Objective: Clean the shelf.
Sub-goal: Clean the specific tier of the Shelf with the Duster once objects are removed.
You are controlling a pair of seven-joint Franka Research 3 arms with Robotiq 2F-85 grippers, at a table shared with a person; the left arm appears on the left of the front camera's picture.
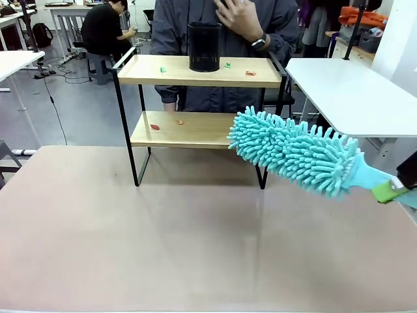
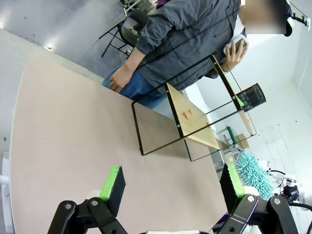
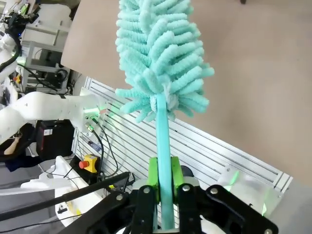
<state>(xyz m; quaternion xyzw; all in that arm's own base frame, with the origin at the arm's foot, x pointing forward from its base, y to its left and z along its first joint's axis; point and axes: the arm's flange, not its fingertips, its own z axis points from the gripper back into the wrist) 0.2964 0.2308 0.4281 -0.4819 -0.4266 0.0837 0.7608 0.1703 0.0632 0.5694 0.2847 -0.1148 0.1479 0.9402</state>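
Observation:
The shelf (image 1: 195, 130) stands at the table's far side, two light wooden boards on a thin black frame. Small green and red scraps (image 1: 227, 64) lie on its top board, and red and orange ones (image 1: 154, 126) on the lower board. My right gripper (image 1: 391, 190) is shut on the handle of a teal fluffy duster (image 1: 293, 151), whose head hangs by the shelf's right end at lower-board height. In the right wrist view the pads (image 3: 153, 179) clamp the handle of the duster (image 3: 161, 53). My left gripper (image 2: 173, 187) is open and holds nothing, well short of the shelf (image 2: 195, 122).
A black mesh cup (image 1: 204, 47) stands on the top board. A person (image 1: 221, 26) stands right behind the shelf, one hand raised. A white table (image 1: 352, 91) is at the right. The tan tabletop (image 1: 163, 235) in front of the shelf is bare.

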